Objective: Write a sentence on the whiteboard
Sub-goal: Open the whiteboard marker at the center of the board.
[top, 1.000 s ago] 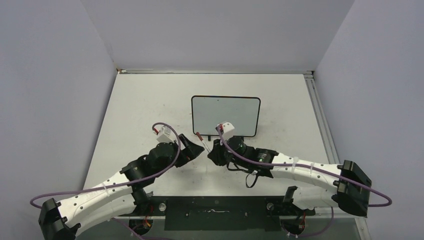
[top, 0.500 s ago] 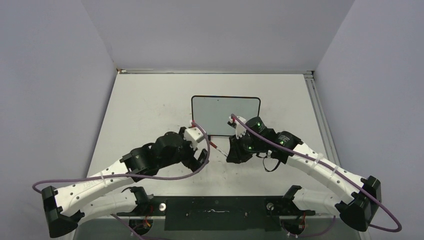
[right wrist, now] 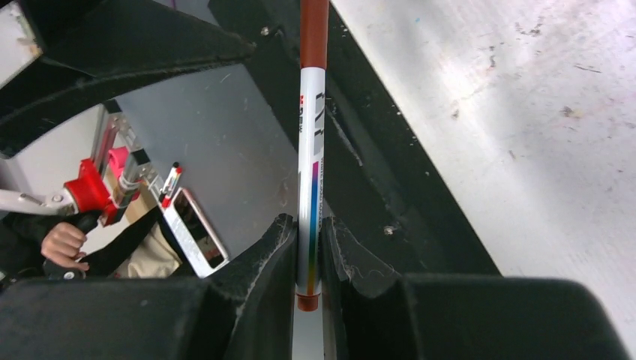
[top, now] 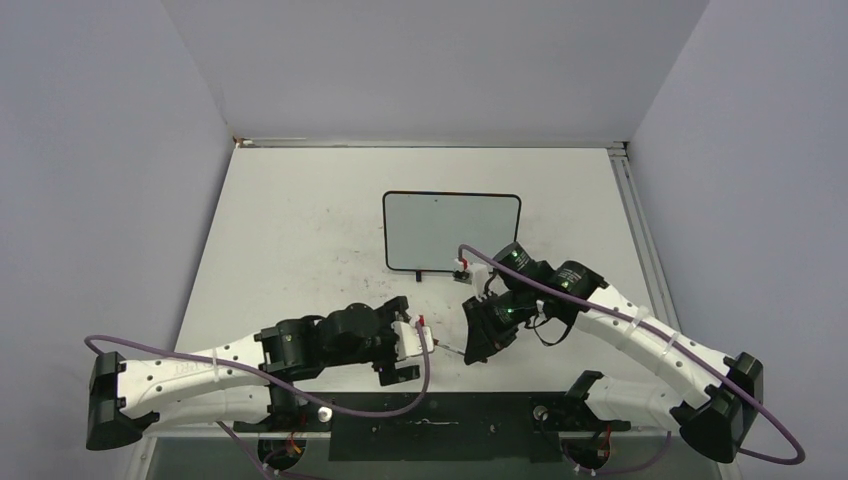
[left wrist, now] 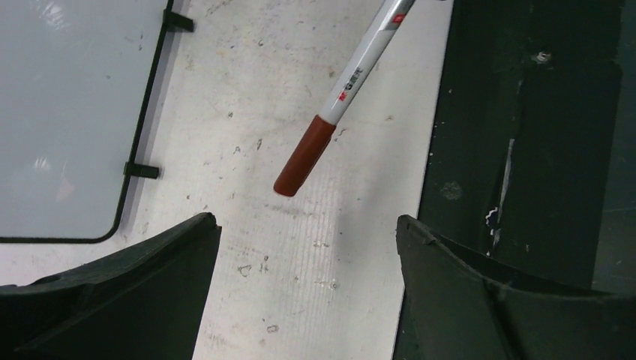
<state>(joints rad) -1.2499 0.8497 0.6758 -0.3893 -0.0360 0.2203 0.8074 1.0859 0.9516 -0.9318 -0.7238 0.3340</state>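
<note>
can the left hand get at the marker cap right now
Probably yes: the left hand is open and the red cap hangs just ahead of the gap between its fingers, nothing between them. The right hand grips the marker by its far end.

L arm [top: 200,375], R arm [top: 640,335]: white link shells w/ rows of small holes. Black joint housings [top: 300,345]. Black elbow blocks [top: 105,405]. Purple cable [top: 400,405] along each arm. Green LEDs [top: 517,262] on R arm's black wrist section. White wrist cam module [top: 408,335] w/ red tab.
</note>
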